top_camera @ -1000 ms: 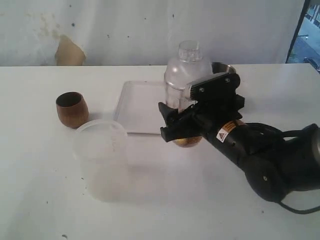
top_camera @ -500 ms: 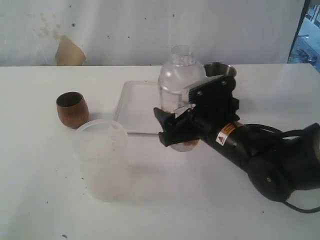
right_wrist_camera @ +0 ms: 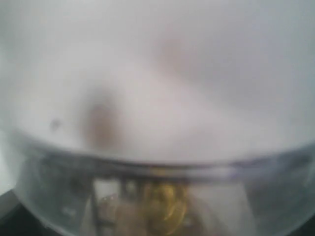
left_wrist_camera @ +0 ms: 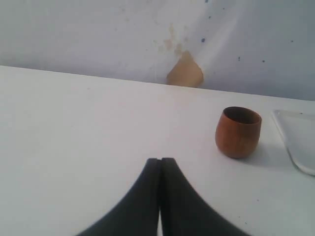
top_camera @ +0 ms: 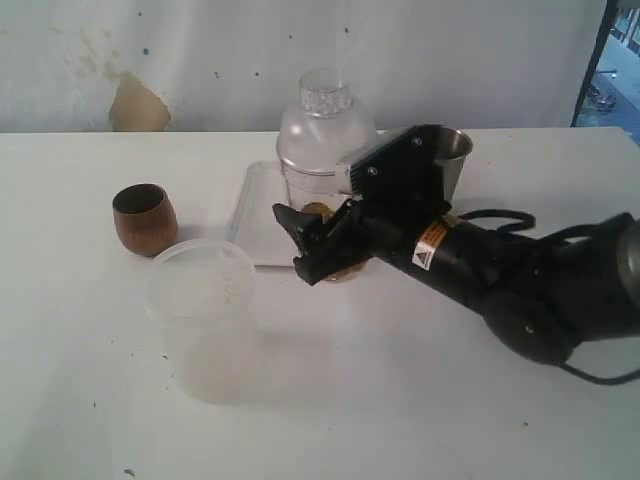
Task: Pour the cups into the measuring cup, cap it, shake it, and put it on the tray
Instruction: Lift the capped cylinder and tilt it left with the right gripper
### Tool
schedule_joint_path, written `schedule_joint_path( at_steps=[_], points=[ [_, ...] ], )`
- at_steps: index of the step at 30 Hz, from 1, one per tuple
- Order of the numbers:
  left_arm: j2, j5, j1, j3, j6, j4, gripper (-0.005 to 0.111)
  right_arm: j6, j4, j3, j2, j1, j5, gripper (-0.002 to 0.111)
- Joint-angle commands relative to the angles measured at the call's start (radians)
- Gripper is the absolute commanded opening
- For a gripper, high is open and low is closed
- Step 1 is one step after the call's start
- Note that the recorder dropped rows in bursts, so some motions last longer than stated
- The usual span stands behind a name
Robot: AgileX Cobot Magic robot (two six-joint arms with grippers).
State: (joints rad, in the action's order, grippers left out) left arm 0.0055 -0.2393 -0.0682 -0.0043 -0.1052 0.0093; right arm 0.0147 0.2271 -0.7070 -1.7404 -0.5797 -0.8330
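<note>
Pincer on the right [top_camera: 305, 245] grips the capped measuring cup [top_camera: 320, 150], now shifted left at the tray's [top_camera: 258, 215] edge. Amber bits [top_camera: 318, 212] lie inside. Left pincer [left_wrist_camera: 160, 164] is closed.

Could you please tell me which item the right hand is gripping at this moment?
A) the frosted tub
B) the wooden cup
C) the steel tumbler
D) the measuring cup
D: the right hand has its fingers on either side of the capped measuring cup. The wooden cup, the steel tumbler and the frosted tub are not between its fingers.
</note>
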Motion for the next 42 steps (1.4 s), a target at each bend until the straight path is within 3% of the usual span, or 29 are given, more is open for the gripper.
schedule_joint_path(
  at_steps=[1,3,7,9,11,12,13,14,15,16,17,18,19,20,22,26,30,37,42],
  points=[
    [-0.006,0.007,0.0,0.004,-0.003,-0.001,0.0,0.162,0.202,-0.107,-0.022,0.021,0.024,0.0],
    [-0.006,0.007,0.0,0.004,-0.003,-0.001,0.0,0.189,0.301,-0.133,-0.027,0.023,0.033,0.0],
    [-0.006,0.007,0.0,0.004,-0.003,-0.001,0.0,0.212,0.14,-0.123,0.02,0.106,0.03,0.0],
    [-0.006,0.007,0.0,0.004,-0.003,-0.001,0.0,0.364,0.396,-0.129,0.02,0.141,0.005,0.0],
    [-0.006,0.007,0.0,0.004,-0.003,-0.001,0.0,0.31,0.369,-0.146,0.031,0.136,0.181,0.0],
    [-0.006,0.007,0.0,0.004,-0.003,-0.001,0.0,0.293,0.22,-0.141,0.036,0.155,0.139,0.0],
    [-0.006,0.007,0.0,0.004,-0.003,-0.001,0.0,0.368,0.252,-0.131,0.028,0.16,0.04,0.0],
    [-0.006,0.007,0.0,0.004,-0.003,-0.001,0.0,0.457,0.434,-0.141,0.005,0.126,-0.044,0.0],
    [-0.006,0.007,0.0,0.004,-0.003,-0.001,0.0,0.451,0.45,-0.145,0.003,0.108,-0.011,0.0],
    [-0.006,0.007,0.0,0.004,-0.003,-0.001,0.0,0.309,0.329,-0.153,0.011,0.088,0.127,0.0],
    [-0.006,0.007,0.0,0.004,-0.003,-0.001,0.0,0.255,0.172,-0.146,0.013,0.101,0.114,0.0],
    [-0.006,0.007,0.0,0.004,-0.003,-0.001,0.0,0.273,0.215,-0.142,0.013,0.101,0.062,0.0],
    [-0.006,0.007,0.0,0.004,-0.003,-0.001,0.0,0.286,0.387,-0.143,0.013,0.093,0.04,0.0],
    [-0.006,0.007,0.0,0.004,-0.003,-0.001,0.0,0.268,0.433,-0.148,0.016,0.079,0.093,0.0],
    [-0.006,0.007,0.0,0.004,-0.003,-0.001,0.0,0.266,0.315,-0.149,0.016,0.093,0.19,0.0],
    [-0.006,0.007,0.0,0.004,-0.003,-0.001,0.0,0.18,0.564,-0.139,-0.016,0.101,0.179,0.0],
    [-0.006,0.007,0.0,0.004,-0.003,-0.001,0.0,0.003,0.461,-0.139,-0.033,0.103,0.231,0.0],
    [-0.006,0.007,0.0,0.004,-0.003,-0.001,0.0,-0.089,0.481,-0.139,-0.033,0.103,0.223,0.0],
    [-0.006,0.007,0.0,0.004,-0.003,-0.001,0.0,-0.095,0.587,-0.139,-0.068,0.103,0.085,0.0]
  ],
)
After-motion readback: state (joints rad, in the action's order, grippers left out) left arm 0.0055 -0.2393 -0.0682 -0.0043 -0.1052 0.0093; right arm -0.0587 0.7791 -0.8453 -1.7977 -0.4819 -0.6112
